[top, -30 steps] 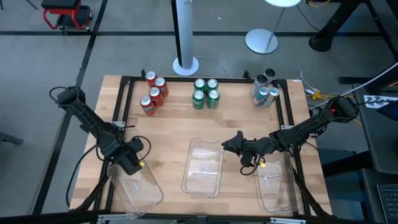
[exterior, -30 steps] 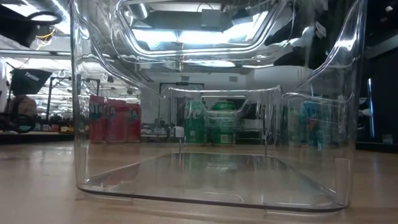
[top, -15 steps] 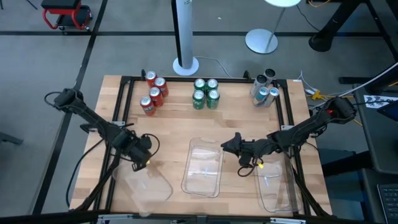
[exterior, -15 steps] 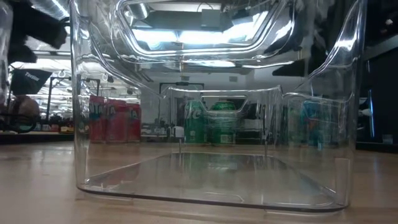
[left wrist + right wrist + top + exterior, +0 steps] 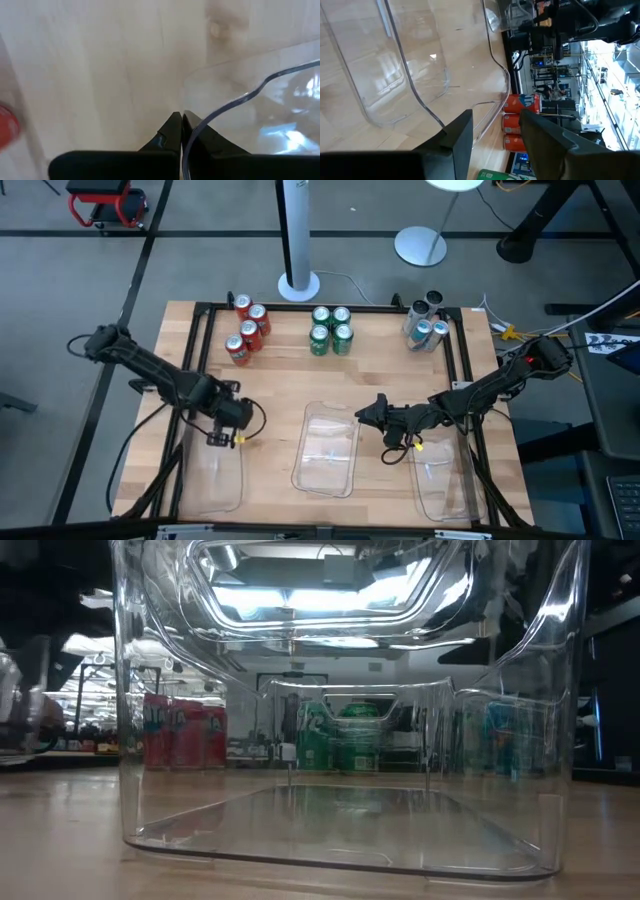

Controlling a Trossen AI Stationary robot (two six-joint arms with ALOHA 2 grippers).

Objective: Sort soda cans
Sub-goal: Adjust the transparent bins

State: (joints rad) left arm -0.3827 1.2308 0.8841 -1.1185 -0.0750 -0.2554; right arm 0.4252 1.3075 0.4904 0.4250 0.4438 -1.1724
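Left gripper [image 5: 222,438] clamped on rim of left clear tray [image 5: 212,480], now squared up parallel to middle tray [image 5: 327,450] after sitting angled half a second back. Right gripper [image 5: 366,412] unmoved by middle tray, fingers apart. Soda cans [image 5: 331,330] unchanged, grouped along far edge of table [image 5: 270,385].

Glossy clear plastic trays [image 5: 327,448], wood table [image 5: 280,380]
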